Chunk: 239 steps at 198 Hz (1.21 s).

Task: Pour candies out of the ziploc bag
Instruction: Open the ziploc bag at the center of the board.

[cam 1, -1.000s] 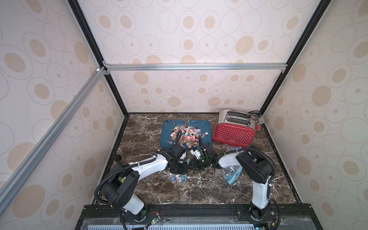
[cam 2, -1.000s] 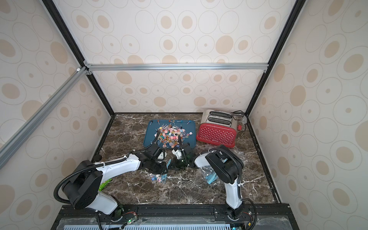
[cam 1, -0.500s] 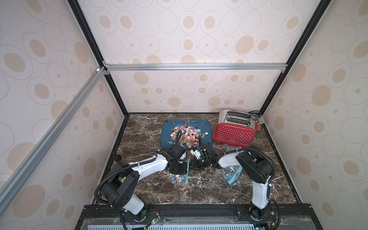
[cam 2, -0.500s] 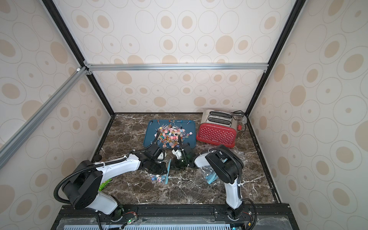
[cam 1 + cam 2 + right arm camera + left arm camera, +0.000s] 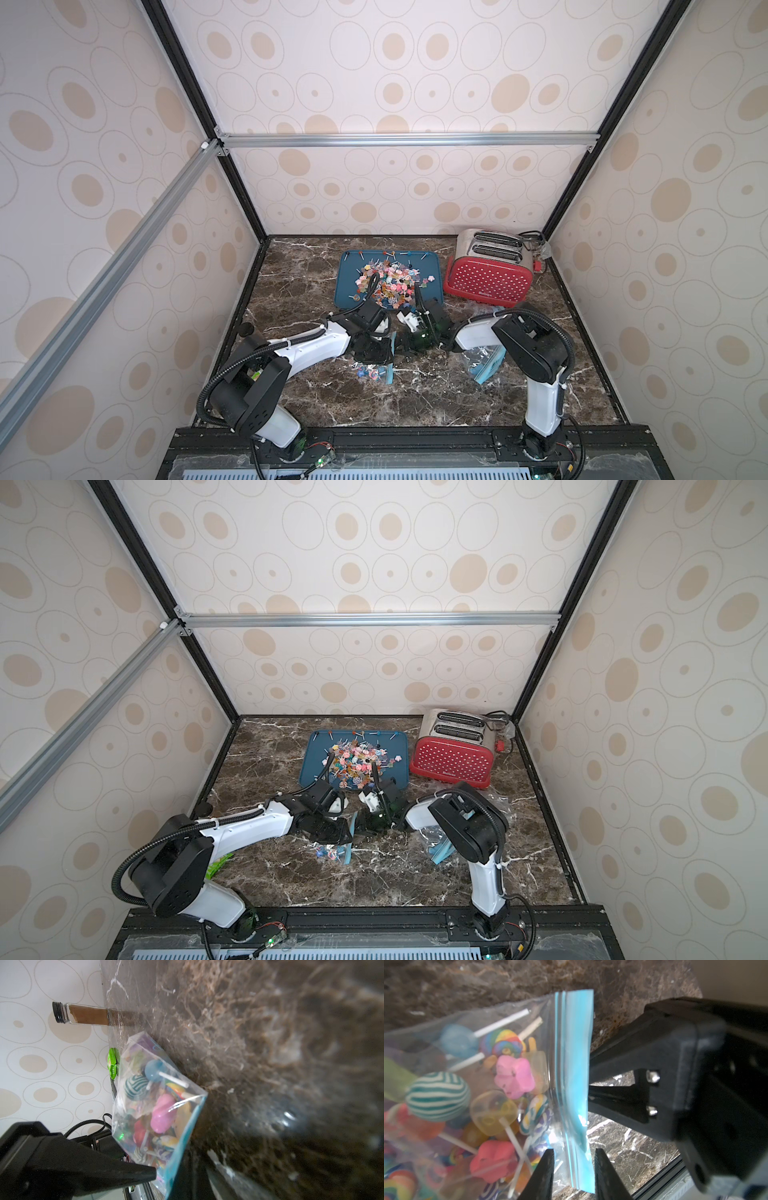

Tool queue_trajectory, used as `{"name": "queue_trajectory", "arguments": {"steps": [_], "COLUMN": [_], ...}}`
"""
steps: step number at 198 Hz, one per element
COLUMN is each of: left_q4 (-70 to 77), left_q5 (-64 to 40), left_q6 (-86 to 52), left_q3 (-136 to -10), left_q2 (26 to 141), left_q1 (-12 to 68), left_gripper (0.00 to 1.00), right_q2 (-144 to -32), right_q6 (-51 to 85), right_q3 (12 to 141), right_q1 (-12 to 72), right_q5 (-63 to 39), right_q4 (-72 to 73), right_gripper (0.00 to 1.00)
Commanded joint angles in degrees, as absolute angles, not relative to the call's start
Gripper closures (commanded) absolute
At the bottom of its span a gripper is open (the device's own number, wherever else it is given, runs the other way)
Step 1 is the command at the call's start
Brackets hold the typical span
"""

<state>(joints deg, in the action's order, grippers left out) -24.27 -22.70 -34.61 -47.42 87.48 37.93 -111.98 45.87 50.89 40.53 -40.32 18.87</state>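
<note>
Ziploc bag (image 5: 488, 1084), zip strip (image 5: 575, 1064) front-to-back, R end effector (image 5: 590, 1085) pinching, L end effector (image 5: 574, 1167) apart

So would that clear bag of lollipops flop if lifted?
Probably floppy: the bag is thin clear film, creased around the lollipops. Its smooth blue strip may be slippery. The loose lollipops would likely shift as it tilts.

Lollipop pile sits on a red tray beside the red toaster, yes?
Not quite: the tray is blue, not red, as both top views show. The lollipop pile does sit on it, beside the red toaster.
</note>
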Motion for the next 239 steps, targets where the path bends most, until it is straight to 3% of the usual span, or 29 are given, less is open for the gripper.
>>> {"name": "queue_trajectory", "arguments": {"steps": [1, 131, 239], "left_q4": [-23.95, -23.56, -23.05], "left_q5": [-23.27, -22.90, -22.28], "left_q6": [-33.49, -33.29, -33.55], "left_q3": [-48.74, -49.17, -49.06], "left_q2": [88.30, 90.30, 90.37], "left_q1": [37.64, 37.69, 37.67], "left_gripper": [0.68, 0.69, 0.91], "right_q2": [-112.68, -112.41, -112.24], "right_q6": [46.14, 46.05, 46.16], "right_q3": [51.73, 51.44, 51.22], "right_q1": [41.05, 41.11, 41.13], "right_q5": [-40.26, -40.18, -40.17], "right_q4": [19.41, 19.42, 19.57], "right_gripper": [0.97, 0.97, 0.97]}}
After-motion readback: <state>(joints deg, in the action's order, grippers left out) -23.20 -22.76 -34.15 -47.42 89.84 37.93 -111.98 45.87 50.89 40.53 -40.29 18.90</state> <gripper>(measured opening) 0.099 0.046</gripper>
